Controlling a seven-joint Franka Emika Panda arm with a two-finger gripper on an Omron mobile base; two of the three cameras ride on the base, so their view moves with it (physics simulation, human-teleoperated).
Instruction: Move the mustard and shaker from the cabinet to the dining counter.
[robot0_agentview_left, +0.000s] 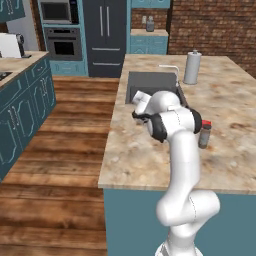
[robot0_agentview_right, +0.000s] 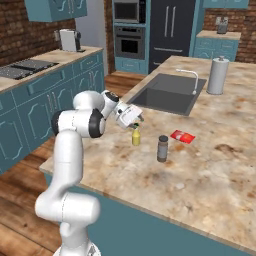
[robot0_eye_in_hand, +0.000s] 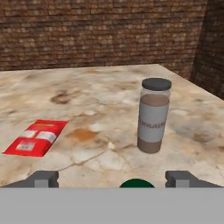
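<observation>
The mustard (robot0_agentview_right: 136, 136) stands upright on the dining counter (robot0_agentview_right: 210, 165), near the sink (robot0_agentview_right: 167, 93), seemingly set down as delivered. The gripper (robot0_eye_in_hand: 113, 178) is spread wide around its green cap, gripping nothing.

My cameras saw even, bright rendered light with faint soft shadows, no glare, and coarse, slightly blurry textures.

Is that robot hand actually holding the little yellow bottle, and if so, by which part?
Nothing is held. The gripper stands open, its fingertips wide on either side of the mustard, which stands upright on the dining counter by itself.
</observation>
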